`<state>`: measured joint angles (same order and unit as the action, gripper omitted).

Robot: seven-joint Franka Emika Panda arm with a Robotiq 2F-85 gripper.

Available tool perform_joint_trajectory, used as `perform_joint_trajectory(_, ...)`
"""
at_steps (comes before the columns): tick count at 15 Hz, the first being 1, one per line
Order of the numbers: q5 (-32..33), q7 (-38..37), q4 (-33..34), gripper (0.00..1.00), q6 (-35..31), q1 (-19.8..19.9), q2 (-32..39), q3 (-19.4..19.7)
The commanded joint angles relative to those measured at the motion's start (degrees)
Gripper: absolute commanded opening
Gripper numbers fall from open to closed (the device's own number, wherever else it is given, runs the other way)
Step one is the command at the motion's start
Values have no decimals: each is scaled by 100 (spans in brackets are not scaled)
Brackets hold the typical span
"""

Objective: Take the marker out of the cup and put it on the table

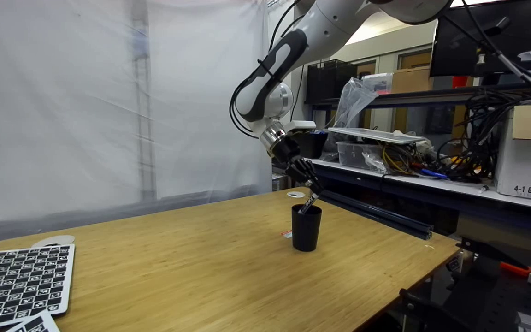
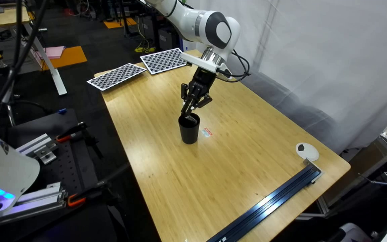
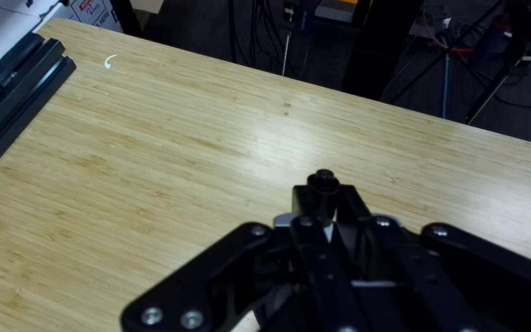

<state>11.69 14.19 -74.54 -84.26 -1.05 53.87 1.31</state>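
The plain black cup (image 1: 306, 230) (image 2: 189, 131) stands upright on the light wood table (image 1: 191, 258) (image 2: 240, 161) in both exterior views. A marker (image 1: 309, 203) (image 2: 190, 119) leans at a slant, its lower part inside the cup's mouth and its upper end between my fingers. My gripper (image 1: 315, 186) (image 2: 186, 112) is tilted above the rim and shut on the marker. In the wrist view the dark round end of the marker (image 3: 324, 179) shows between the fingertips of the gripper (image 3: 325, 197). How deep the marker reaches is hidden by the cup wall.
A dark metal rail (image 2: 267, 205) (image 3: 12, 101) lies along one table edge. Patterned boards (image 1: 21, 281) (image 2: 118, 76) rest at the opposite end. Beside the cup is a small red-and-white sticker (image 2: 207, 132). A cluttered shelf bench (image 1: 413, 182) stands behind the rail.
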Motion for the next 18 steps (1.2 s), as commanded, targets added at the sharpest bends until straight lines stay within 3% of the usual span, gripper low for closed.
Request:
perform_joint_trajectory(1,79,-92,-170,5,247,37,-413,-20)
perform_joint_trajectory(11,118,-451,-136,5,543,-256,-1054,-171)
perform_joint_trajectory(18,-28,-480,-557,5,-560,-454,-1312,-456)
